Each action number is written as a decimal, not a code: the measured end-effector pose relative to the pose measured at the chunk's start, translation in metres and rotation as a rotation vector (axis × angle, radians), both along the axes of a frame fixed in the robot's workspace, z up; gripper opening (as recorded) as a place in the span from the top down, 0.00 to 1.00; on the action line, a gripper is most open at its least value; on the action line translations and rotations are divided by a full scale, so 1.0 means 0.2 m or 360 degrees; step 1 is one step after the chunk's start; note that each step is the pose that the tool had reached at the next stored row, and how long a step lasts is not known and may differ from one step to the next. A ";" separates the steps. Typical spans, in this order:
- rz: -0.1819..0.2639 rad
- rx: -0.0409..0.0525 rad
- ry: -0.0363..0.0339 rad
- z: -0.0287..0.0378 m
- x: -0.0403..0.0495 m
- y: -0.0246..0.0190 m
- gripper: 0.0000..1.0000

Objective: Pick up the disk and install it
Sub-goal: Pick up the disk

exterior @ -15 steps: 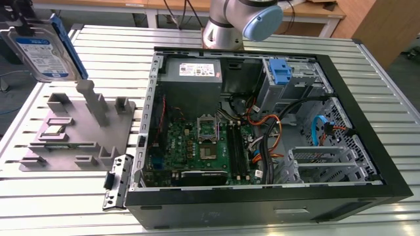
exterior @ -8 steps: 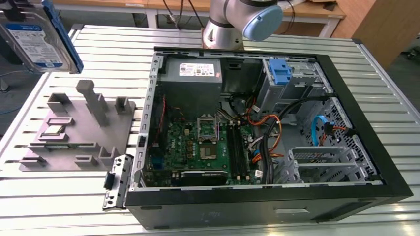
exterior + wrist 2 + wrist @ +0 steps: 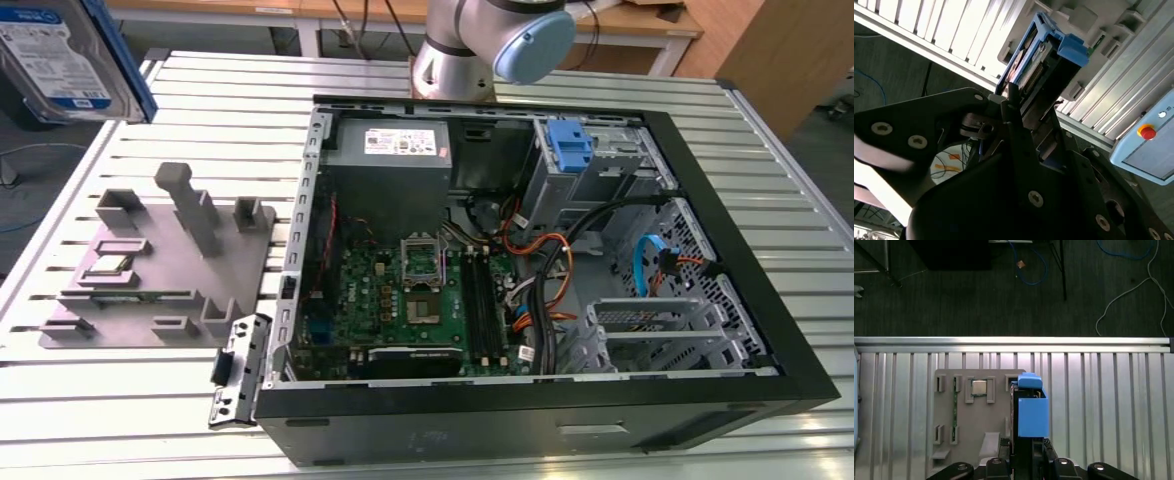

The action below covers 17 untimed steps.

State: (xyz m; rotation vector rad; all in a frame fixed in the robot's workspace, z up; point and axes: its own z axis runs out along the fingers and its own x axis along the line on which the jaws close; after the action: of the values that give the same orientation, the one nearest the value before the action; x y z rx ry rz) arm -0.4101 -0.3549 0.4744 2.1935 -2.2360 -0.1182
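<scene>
The disk [image 3: 1031, 412] is a flat drive in a bright blue carrier frame, and my gripper [image 3: 1026, 452] is shut on it, holding it on edge. In the first wrist view it hangs above the grey fixture plate [image 3: 971, 430] on the slatted table. The second wrist view shows the disk [image 3: 1046, 52] sticking out past the fingers [image 3: 1014, 107]. In the exterior view the disk [image 3: 60, 55], with its white-and-blue label, is raised high at the exterior view's left, well away from the open computer case [image 3: 534, 395].
Inside the case are a motherboard [image 3: 420, 300], a grey power supply [image 3: 394, 150], loose cables and a lone blue bracket [image 3: 570, 150] at the drive bay. The arm's base [image 3: 481, 45] stands behind the case. A pendant with a red button [image 3: 1147, 132] lies nearby.
</scene>
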 end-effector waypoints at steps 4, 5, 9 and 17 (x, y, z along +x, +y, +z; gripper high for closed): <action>0.0000 0.0001 0.0000 0.082 0.000 0.000 0.65; 0.0000 0.0001 0.0000 0.099 0.000 0.000 0.65; 0.0000 0.0001 0.0000 0.118 0.000 0.000 0.65; 0.0000 0.0001 0.0000 0.119 0.037 0.000 0.65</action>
State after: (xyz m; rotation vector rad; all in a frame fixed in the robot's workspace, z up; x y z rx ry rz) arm -0.4026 -0.3549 0.4981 2.1938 -2.2363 -0.1193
